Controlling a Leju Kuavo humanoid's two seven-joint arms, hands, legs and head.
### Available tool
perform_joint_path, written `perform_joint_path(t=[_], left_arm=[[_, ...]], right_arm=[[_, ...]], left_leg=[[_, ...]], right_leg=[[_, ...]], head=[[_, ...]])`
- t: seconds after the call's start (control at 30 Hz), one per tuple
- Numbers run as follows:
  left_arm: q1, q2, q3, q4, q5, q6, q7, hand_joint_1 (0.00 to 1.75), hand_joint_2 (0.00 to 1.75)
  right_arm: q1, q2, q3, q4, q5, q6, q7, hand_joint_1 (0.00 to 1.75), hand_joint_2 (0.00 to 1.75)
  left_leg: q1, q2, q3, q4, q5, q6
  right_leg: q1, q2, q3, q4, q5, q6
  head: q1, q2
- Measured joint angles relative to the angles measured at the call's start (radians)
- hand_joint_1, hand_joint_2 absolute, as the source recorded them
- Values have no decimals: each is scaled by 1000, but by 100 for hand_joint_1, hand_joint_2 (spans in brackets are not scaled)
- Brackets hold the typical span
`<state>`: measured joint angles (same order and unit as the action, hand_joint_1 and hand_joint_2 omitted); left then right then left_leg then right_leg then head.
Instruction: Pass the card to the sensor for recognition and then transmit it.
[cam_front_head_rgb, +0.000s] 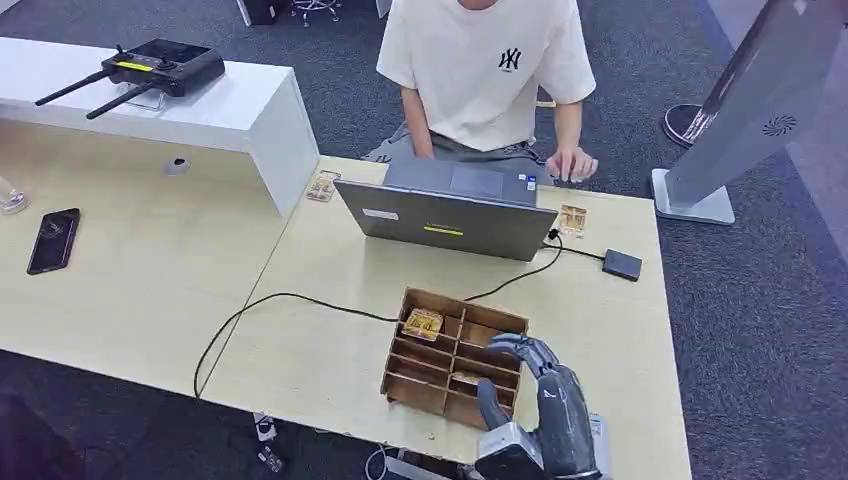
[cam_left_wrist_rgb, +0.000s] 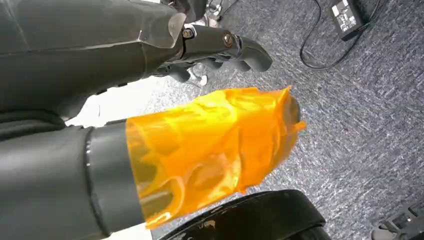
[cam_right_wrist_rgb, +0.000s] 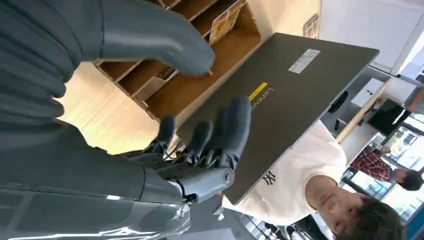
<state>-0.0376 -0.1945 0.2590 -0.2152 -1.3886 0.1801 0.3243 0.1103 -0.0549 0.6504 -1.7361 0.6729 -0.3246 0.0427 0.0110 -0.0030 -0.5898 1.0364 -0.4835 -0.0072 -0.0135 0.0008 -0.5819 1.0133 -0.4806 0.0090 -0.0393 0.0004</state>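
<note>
Nearest the head camera, the robot's grey right hand (cam_front_head_rgb: 540, 395) reaches in from the bottom edge over the near right corner of the brown wooden compartment box (cam_front_head_rgb: 452, 357) on the pale wooden table (cam_front_head_rgb: 330, 370). Its fingers (cam_right_wrist_rgb: 235, 125) are spread and gently curved with nothing between them, the thumb (cam_right_wrist_rgb: 150, 37) standing apart. A yellowish card (cam_front_head_rgb: 423, 323) lies in the box's far left compartment, well clear of the hand; another card-like piece shows in a near compartment just beside the thumb, partly hidden. A black cable (cam_front_head_rgb: 300, 300) runs across the table past the box's far side.

Beyond the box stands a grey open laptop (cam_front_head_rgb: 450, 220), its lid back facing the robot, with a yellow strip on it. A person in a white T-shirt (cam_front_head_rgb: 485, 65) sits behind it, one hand by the laptop's right side. A small dark flat square device (cam_front_head_rgb: 622, 265) lies on the table to the laptop's right, and a small card (cam_front_head_rgb: 573, 220) lies near it.

On the adjoining table to the left rest a black phone (cam_front_head_rgb: 53, 240) and, on a raised white shelf, a black remote controller with two antennas (cam_front_head_rgb: 150, 70).

The left hand (cam_left_wrist_rgb: 220, 47) hangs above grey carpet, a crumpled orange translucent film (cam_left_wrist_rgb: 210, 150) wrapped on its thumb; its dark fingers curl in, holding nothing.
</note>
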Motion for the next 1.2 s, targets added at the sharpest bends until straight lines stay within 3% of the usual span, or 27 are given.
perform_joint_path(t=[0.07, 0.1, 0.13, 0.17, 0.2, 0.23, 0.5, 0.83, 0.9, 0.93, 0.97, 1.03, 1.07, 1.2], left_arm=[[0, -3, 0, 0, -1, 4, 0, 0, 0], [0, -5, 0, 0, -1, 6, 0, 0, 0], [0, -6, 0, 0, -2, 8, 0, 0, 0], [0, -7, 0, 0, -3, 9, 0, 0, 0], [0, -7, 0, 0, -4, 9, 0, 0, 0], [0, -7, -1, 0, -5, 9, 0, 0, 0], [0, -11, -2, 0, -11, 8, 0, 0, 0], [-5, -14, -5, 0, -15, -3, 0, 0, 0], [-5, -14, -6, 0, -15, -3, 0, 0, 0], [-5, -14, -7, 0, -16, -5, 2, 0, 0], [-5, -14, -8, 0, -17, -6, 2, 0, 0], [-6, -14, -11, 0, -18, -11, 2, 0, 0], [-7, -14, -13, 0, -19, -12, 3, 0, 0], [-11, -14, -26, 0, -24, -21, 6, 0, 0]], right_arm=[[0, -6, 8, 6, 16, -15, 0, 175, 175], [0, -10, 11, 11, 28, -26, 6, 154, 175], [0, -13, 16, 14, 40, -35, 9, 154, 175], [0, -16, 21, 18, 55, -46, 14, 66, 175], [0, -19, 24, 21, 69, -54, 21, 17, 175], [-1, -23, 28, 26, 99, -68, 35, 14, 175], [-13, -36, 32, 58, 286, -121, 132, 24, 175], [-45, -37, 39, 97, 397, -128, 177, 28, 175], [-48, -37, 39, 103, 409, -128, 181, 61, 175], [-50, -37, 39, 106, 419, -127, 185, 66, 175], [-53, -37, 39, 108, 428, -127, 186, 93, 175], [-61, -37, 40, 116, 450, -120, 188, 94, 175], [-70, -36, 42, 123, 464, -112, 190, 120, 175], [-99, -25, 49, 151, 494, -95, 200, 120, 175]], left_leg=[[0, 0, 0, 0, 0, 0], [0, 0, 0, 0, 0, 0], [0, 0, 0, 0, 0, 0], [0, 0, 0, 0, 0, 0], [0, 0, 0, 0, 0, 0], [0, 0, 0, 0, 0, 0], [0, 0, 0, 0, 0, 0], [0, 0, 0, 0, 0, 0], [0, 0, 0, 0, 0, 0], [0, 0, 0, 0, 0, 0], [0, 0, 0, 0, 0, 0], [0, 0, 0, 0, 0, 0], [0, 0, 0, 0, 0, 0], [0, 0, 0, 0, 0, 0]], right_leg=[[0, 0, 0, 0, 0, 0], [0, 0, 0, 0, 0, 0], [0, 0, 0, 0, 0, 0], [0, 0, 0, 0, 0, 0], [0, 0, 0, 0, 0, 0], [0, 0, 0, 0, 0, 0], [0, 0, 0, 0, 0, 0], [0, 0, 0, 0, 0, 0], [0, 0, 0, 0, 0, 0], [0, 0, 0, 0, 0, 0], [0, 0, 0, 0, 0, 0], [0, 0, 0, 0, 0, 0], [0, 0, 0, 0, 0, 0], [0, 0, 0, 0, 0, 0]], head=[[0, 0], [0, 0], [0, 0], [0, 0], [0, 0], [0, 0], [0, 0], [0, 0], [0, 0], [0, 0], [0, 0], [0, 0], [0, 0], [0, 0]])
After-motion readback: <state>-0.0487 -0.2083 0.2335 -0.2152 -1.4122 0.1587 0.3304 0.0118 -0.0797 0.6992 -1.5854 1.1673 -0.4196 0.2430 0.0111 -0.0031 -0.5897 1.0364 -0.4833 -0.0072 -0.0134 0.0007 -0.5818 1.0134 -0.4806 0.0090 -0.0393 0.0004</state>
